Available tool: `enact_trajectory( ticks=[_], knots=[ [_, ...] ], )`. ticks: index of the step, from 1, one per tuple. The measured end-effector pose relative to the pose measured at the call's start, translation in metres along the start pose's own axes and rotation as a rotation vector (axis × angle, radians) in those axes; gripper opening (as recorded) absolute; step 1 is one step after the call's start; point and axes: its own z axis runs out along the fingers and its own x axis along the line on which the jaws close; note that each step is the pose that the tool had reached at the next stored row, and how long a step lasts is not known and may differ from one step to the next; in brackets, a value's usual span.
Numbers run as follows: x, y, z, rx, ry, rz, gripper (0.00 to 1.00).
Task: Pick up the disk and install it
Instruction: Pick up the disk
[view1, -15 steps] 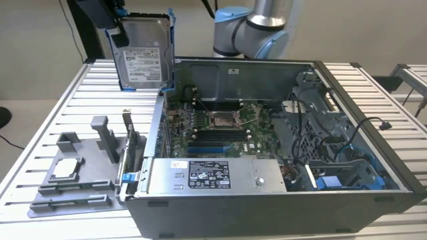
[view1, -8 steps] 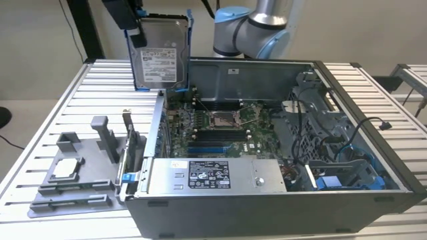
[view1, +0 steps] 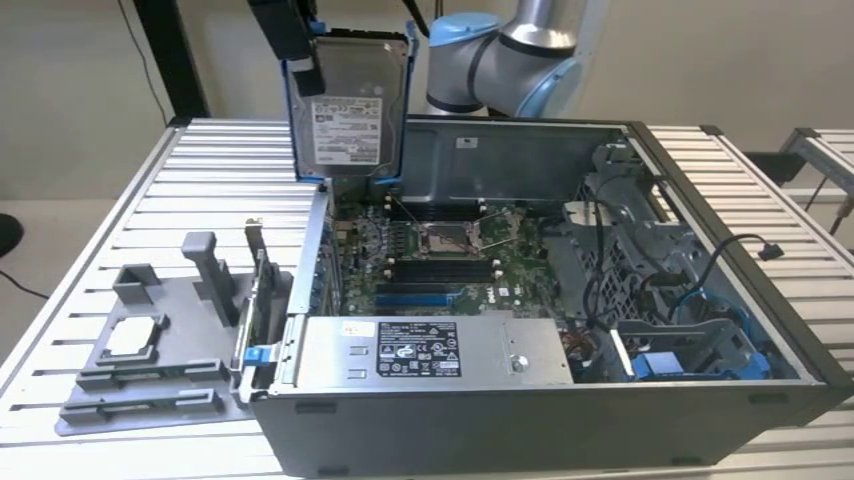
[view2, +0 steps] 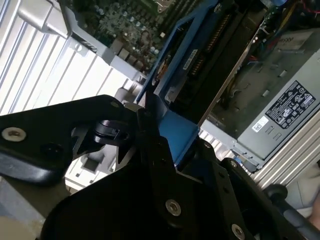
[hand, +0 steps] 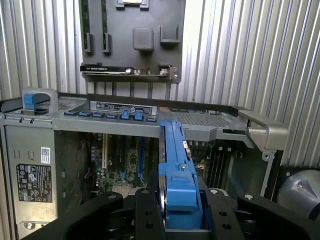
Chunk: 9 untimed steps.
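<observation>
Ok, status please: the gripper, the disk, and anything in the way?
Status: gripper shut on the disk. It hangs upright in the air above the open computer case, not installed. A black cable lies inside the case at the exterior view's right.

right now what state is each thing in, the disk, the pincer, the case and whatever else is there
disk: held upright in the air over the case, not yet installed
pincer: shut on the disk's blue frame
computer case: lying on its side, cover off, inside exposed
power supply box: seated inside the case
chip: lying flat in the grey tray beside the case
</observation>
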Motion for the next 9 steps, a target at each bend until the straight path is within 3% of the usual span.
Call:
enact_trajectory(
  ticks=[9],
  knots=[
    [0.0056, -0.0200, 0.0030, 0.0000, 0.0000, 0.000, 0.00]
  ],
)
